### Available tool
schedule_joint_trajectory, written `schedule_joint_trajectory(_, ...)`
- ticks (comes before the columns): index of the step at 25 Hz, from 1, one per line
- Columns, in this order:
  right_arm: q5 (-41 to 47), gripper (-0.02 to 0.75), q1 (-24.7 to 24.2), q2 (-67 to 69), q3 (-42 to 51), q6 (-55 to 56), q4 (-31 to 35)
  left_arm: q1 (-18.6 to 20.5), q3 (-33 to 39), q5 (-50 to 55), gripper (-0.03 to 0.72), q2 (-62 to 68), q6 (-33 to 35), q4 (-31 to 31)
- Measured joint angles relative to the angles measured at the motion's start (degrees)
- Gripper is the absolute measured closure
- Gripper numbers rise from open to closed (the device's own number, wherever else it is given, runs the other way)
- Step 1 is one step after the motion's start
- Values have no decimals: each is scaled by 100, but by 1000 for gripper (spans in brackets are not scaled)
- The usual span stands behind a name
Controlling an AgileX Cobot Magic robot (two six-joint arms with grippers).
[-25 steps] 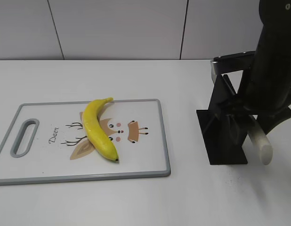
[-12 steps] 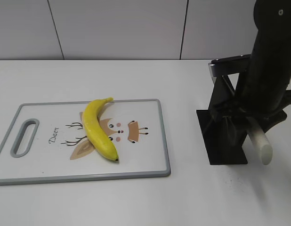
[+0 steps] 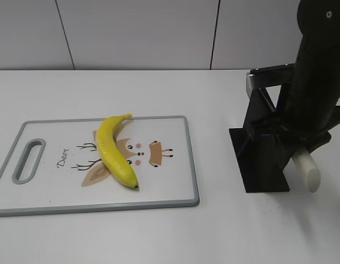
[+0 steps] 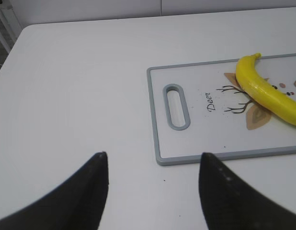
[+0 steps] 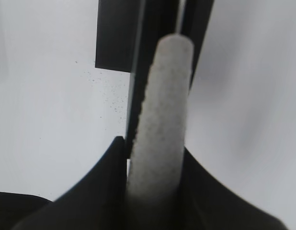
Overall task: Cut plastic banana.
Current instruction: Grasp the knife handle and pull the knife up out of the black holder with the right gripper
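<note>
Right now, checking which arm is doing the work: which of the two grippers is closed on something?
The right gripper: its fingers clamp the pale knife handle at the black knife stand. The left gripper hangs open above bare table.

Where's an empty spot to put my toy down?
Bare table lies between the cutting board and black knife stand, also behind the board. It's crowded at the stand, where the right gripper grips a white handle.

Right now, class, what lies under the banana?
The banana rests on a white cutting board, over its deer drawing. The part of the drawing beneath it is hidden.
</note>
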Motion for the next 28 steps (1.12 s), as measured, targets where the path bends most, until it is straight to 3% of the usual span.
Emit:
schedule_joint_trajectory(18,389,547,0,-698,-495,37,87,0,0,0,117,0,0,0)
schedule_joint_trajectory(28,325,555,6,-1264,-1057,-688,185,0,0,0,117,0,0,0)
